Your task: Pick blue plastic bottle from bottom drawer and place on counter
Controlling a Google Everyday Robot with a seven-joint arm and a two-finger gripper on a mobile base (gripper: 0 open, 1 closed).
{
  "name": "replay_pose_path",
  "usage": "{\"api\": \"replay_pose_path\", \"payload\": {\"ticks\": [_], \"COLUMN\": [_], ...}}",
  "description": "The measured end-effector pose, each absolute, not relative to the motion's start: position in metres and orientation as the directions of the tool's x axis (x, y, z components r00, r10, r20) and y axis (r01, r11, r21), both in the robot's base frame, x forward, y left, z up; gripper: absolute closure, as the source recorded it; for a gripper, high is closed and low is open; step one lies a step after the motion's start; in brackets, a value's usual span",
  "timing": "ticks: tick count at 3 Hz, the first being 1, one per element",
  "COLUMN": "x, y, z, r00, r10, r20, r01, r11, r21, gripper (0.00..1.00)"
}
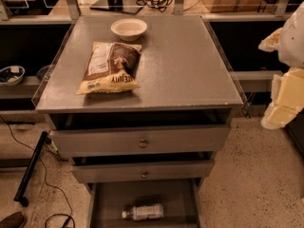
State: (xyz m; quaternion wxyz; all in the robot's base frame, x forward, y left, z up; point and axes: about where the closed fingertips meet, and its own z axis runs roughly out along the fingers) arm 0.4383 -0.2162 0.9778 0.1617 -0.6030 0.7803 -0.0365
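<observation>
The blue plastic bottle (pixel 143 212) lies on its side on the flat floor of the open bottom drawer (pixel 142 194), its white cap pointing left. Above the drawers spreads the speckled-grey counter (pixel 185 65). At the right edge of the camera view, beside the counter and well above the drawer, hangs my gripper (pixel 284 94), pale and seen only in part. It is far from the bottle and nothing shows in it.
A yellow-brown snack bag (pixel 110 68) and a white bowl (pixel 128 28) sit on the counter's left and back. Two round-knobbed drawers (pixel 142 141) stand slightly open above the bottom one. Cables and a black bar (pixel 29 170) lie on the floor at left.
</observation>
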Motion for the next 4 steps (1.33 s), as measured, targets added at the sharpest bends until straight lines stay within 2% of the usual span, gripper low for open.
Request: {"api": "replay_pose_path", "payload": {"ticks": [2, 4], "x": [0.430, 0.403], "y": [-0.211, -0.187], "z": [0.973, 0.901], "r00": [-0.203, -0.152], "r10": [-0.951, -0.948], "r20": [-0.233, -0.280], "r01": [-0.932, -0.961], "r11": [0.261, 0.208], "r21": [-0.252, -0.180], "gripper": [0.00, 0.00]}}
